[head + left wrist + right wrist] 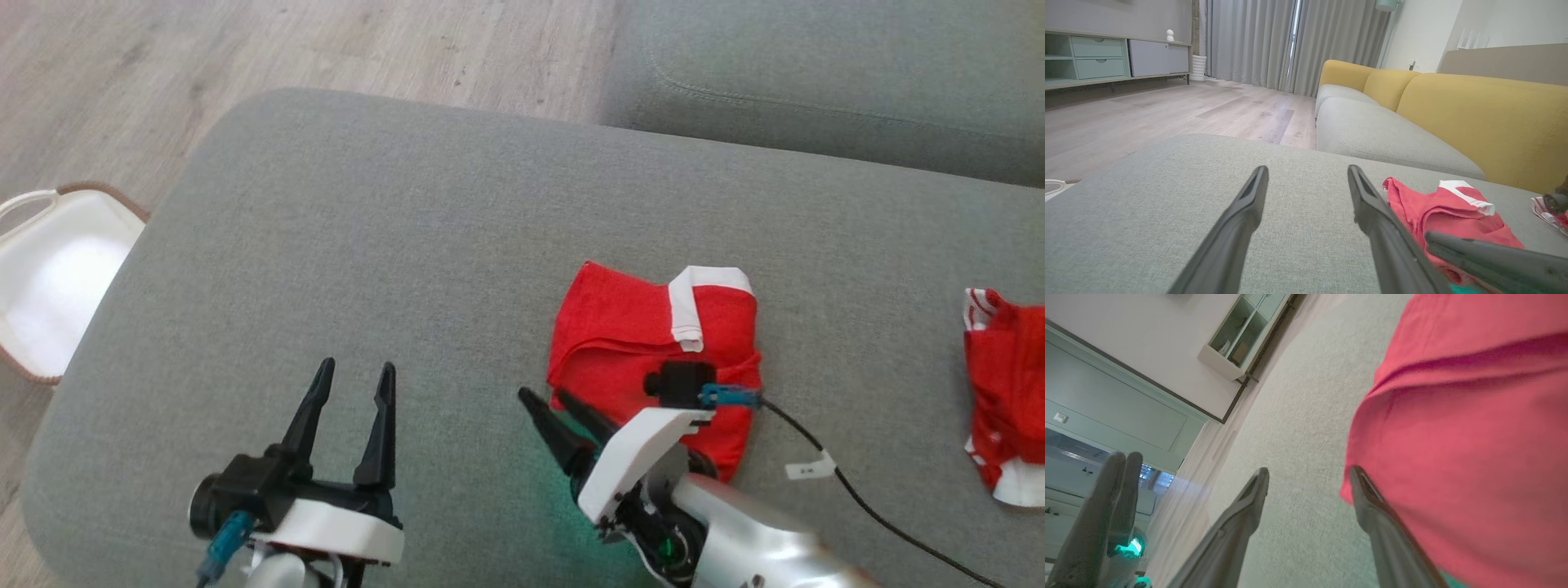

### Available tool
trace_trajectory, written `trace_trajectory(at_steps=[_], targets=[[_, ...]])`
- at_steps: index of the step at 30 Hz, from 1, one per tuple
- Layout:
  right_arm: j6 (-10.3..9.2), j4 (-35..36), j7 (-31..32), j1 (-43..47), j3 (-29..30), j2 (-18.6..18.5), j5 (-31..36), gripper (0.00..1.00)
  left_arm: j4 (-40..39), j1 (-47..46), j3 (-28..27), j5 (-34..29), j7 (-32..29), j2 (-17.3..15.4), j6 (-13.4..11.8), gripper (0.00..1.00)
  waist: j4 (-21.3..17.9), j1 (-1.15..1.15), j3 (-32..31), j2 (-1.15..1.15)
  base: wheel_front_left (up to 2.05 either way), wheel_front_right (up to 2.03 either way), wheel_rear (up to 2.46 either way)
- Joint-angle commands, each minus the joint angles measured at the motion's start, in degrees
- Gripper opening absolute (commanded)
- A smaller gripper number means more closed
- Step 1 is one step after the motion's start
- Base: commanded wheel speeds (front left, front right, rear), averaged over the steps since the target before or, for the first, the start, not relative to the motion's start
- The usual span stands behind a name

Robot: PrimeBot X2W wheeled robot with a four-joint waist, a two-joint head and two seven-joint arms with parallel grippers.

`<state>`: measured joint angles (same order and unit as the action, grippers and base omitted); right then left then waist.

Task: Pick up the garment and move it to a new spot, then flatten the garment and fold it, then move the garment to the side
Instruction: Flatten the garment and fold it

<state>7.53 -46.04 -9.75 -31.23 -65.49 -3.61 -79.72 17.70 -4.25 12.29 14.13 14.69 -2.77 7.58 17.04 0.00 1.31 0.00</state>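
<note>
Red garment (645, 335): lay folded on the grey sofa seat (367, 245).
Right claw (545, 396): hung wide, empty, at the garment's edge.
Left claw (357, 367): hung wide, empty, left of the garment.

My left tool (357, 367) has two long black fingers (309, 416), tapering to points, on a black base under a white shell (335, 531). A teal plug (224, 543) sticks out beside its round black end. My right tool (544, 395) has the same fingers, a white plate (645, 449) and a black camera block (678, 382). A second plug (729, 396), also teal, feeds a black cable (865, 502) with a white tag (811, 469). My forearm (751, 547) is silver, with a green light (671, 551) near the wrist.
</note>
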Motion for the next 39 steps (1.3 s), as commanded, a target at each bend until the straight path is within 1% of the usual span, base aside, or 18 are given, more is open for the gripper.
trace_trajectory(at_steps=[1, 4, 7, 10, 13, 15, 17, 20, 22, 25, 27, 28, 30, 32, 34, 35, 36, 39], targets=[[-0.04, 1.64, 0.03, -1.45, -0.74, 0.73, -0.65, 1.0, -1.76, -1.75, -2.54, -0.2, 0.3, -0.18, -0.14, 1.0, -0.53, 0.0, -0.26, 0.0, 0.0, 0.0, 0.0], [-0.04, 2.49, -0.29, -2.34, -2.24, 0.73, -1.3, 1.0, -1.96, -1.46, -2.92, -0.31, 0.3, -0.19, -0.19, 1.0, -1.61, 0.0, -0.54, 0.0, 0.0, 0.0, 0.0], [-0.04, 2.9, -1.96, -3.82, -2.51, 0.73, -0.81, 1.0, -2.43, -1.51, -3.36, -0.44, 0.3, -0.24, -0.21, 1.0, -2.94, 0.0, -0.86, 0.0, 0.0, 0.0, 0.0], [-0.04, 2.18, -4.06, -5.81, -1.59, 0.73, 2.02, 1.0, -3.49, -1.55, -3.92, -0.5, 0.3, -0.26, -0.23, 1.0, -4.58, 0.0, -1.24, 0.0, 0.0, 0.0, 0.0], [-0.04, 1.14, -5.06, -7.15, 1.6, 0.02, 6.03, 1.0, -4.95, -1.47, -4.21, -0.6, 0.3, -0.24, -0.27, 1.0, -6.18, 0.0, -1.59, 0.0, 0.0, 0.0, 0.0], [-0.04, 1.68, -5.19, -7.86, 6.73, -1.76, 10.27, 1.0, -5.89, -1.39, -4.38, -0.57, 0.3, -0.22, -0.31, 1.0, -7.23, 0.0, -1.76, 0.0, 0.0, 0.0, 0.0], [-0.04, 3.55, -5.21, -7.12, 14.22, -3.93, 15.72, 1.0, -6.91, -1.31, -4.41, -0.58, 0.3, -0.2, -0.34, 1.0, -8.12, 0.0, -1.8, 0.0, 0.0, 0.0, 0.0], [-0.04, 7.62, -5.23, -3.58, 26.17, -6.72, 26.47, 1.0, -8.31, -1.16, -4.46, -0.52, 0.3, -0.17, -0.37, 1.0, -9.28, 0.0, -1.7, 0.0, 0.0, 0.0, 0.0], [-0.04, 10.8, -5.23, 0.14, 34.72, -7.43, 34.13, 1.0, -9.01, -1.02, -4.45, -0.45, 0.3, -0.16, -0.38, 1.0, -9.88, 0.0, -1.48, 0.0, 0.0, 0.0, 0.0], [-0.04, 16.05, -5.24, 6.91, 46.3, -6.21, 45.35, 1.0, -9.45, -0.9, -4.12, -0.43, 0.3, -0.14, -0.36, 1.0, -10.45, 0.0, -1.26, 0.0, 0.0, 0.0, 0.0], [-0.04, 19.39, -5.24, 11.61, 52.46, -4.27, 52.83, 1.0, -9.46, -0.8, -3.81, -0.42, 0.3, -0.14, -0.33, 1.0, -10.71, 0.0, -1.16, 0.0, 0.0, 0.0, 0.0], [-0.04, 20.82, -5.24, 13.87, 55.14, -2.98, 55.46, 1.0, -9.41, -0.74, -3.67, -0.41, 0.3, -0.13, -0.32, 1.0, -10.83, 0.0, -1.16, 0.0, 0.0, 0.0, 0.0], [-0.04, 23.58, -5.24, 17.63, 58.87, -1.26, 60.78, 1.0, -9.28, -0.62, -3.45, -0.38, 0.3, -0.13, -0.3, 1.0, -11.02, 0.0, -1.12, 0.0, 0.0, 0.0, 0.0], [-0.04, 25.45, -5.24, 20.66, 61.69, 0.01, 63.32, 1.0, -9.1, -0.51, -3.28, -0.36, 0.3, -0.12, -0.28, 1.0, -11.16, 0.0, -1.1, 0.0, 0.0, 0.0, 0.0], [-0.04, 26.75, -5.24, 22.6, 63.1, 0.5, 65.49, 1.0, -8.95, -0.42, -3.14, -0.37, 0.3, -0.12, -0.26, 1.0, -11.24, 0.0, -1.07, 0.0, 0.0, 0.0, 0.0], [-0.04, 26.99, -5.24, 23.27, 63.58, 0.61, 66.01, 0.34, -8.87, -0.37, -3.07, -0.38, 0.3, -0.12, -0.25, 1.0, -11.25, 0.0, -1.06, 0.0, 0.0, 0.0, 0.0], [-0.04, 27.31, -5.24, 23.68, 63.72, 0.66, 65.77, 0.0, -8.81, -0.35, -2.98, -0.4, 0.3, -0.12, -0.24, 1.0, -11.21, 0.0, -1.03, 0.0, 0.0, 0.0, 0.0], [-0.04, 27.57, -5.24, 24.03, 63.25, 0.69, 65.2, 0.0, -8.79, -0.41, -2.76, -0.38, 0.3, -0.11, -0.22, 1.0, -11.0, 0.0, -0.87, 0.0, 0.0, 0.0, 0.0]])
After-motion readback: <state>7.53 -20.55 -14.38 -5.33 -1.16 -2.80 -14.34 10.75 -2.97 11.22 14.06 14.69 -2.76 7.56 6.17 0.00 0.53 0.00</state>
